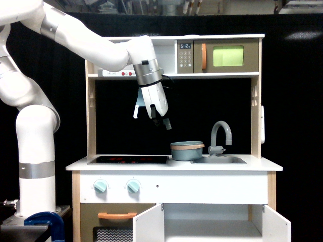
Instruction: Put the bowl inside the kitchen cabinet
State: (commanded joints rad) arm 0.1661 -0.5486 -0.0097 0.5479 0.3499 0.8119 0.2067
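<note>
The bowl (186, 150), grey-blue with a tan rim band, sits on the white counter between the stovetop and the sink. My gripper (162, 122) hangs in the air above and to the exterior view's left of the bowl, apart from it. Its dark fingertips point down and hold nothing, but the angle hides how wide the gap between them is. The kitchen cabinet (212, 224) lies below the counter with both white doors swung open, showing a pale interior.
A black stovetop (128, 160) lies on the counter's left part. The steel sink (218, 160) and grey faucet (221, 135) stand right of the bowl. A shelf with a microwave (219, 56) runs overhead. The oven's orange handle (117, 216) is at lower left.
</note>
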